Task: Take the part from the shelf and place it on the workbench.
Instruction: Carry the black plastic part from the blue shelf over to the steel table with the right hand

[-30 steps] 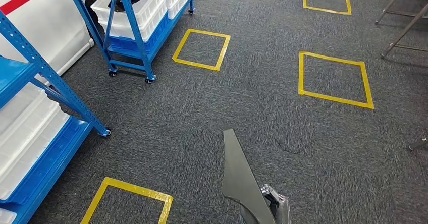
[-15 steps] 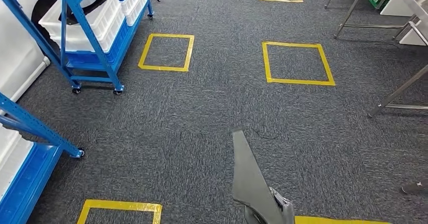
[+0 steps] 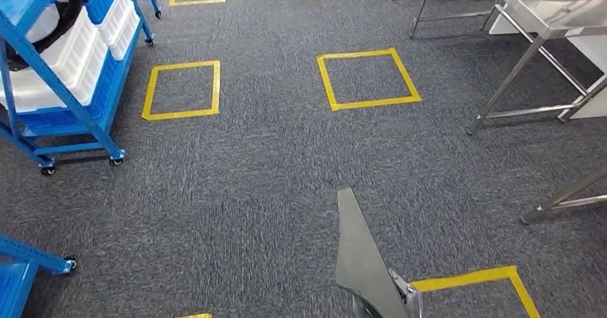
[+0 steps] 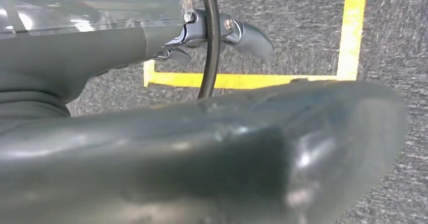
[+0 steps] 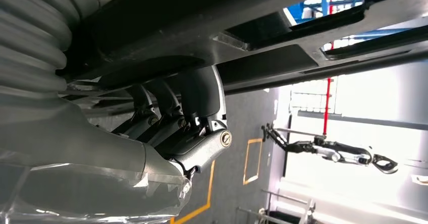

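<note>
The part [image 3: 358, 253] is a long grey panel tapering to a point, rising from the bottom middle of the head view. My right hand [image 3: 402, 298] grips its lower end. In the right wrist view the hand's fingers [image 5: 194, 128] curl against the dark underside of the part [image 5: 252, 27]. My left hand [image 4: 151, 148] hangs over the carpet with nothing in it, its thick thumb blurred in front and a fingertip [image 4: 250, 38] stretched out. The metal workbench [image 3: 555, 26] stands at the far right. The blue shelf [image 3: 68, 74] with white bins is at the far left.
Grey carpet carries yellow tape squares [image 3: 366, 79], [image 3: 182, 89] ahead and one [image 3: 476, 282] near my feet. Workbench legs [image 3: 504, 89] and a second steel leg [image 3: 565, 200] stand on the right. Another blue rack's castor [image 3: 68, 264] sits at the lower left.
The whole view has swung right: the blue shelves have slid off to the left and the workbench has come in at the right. The part stays in my right hand.
</note>
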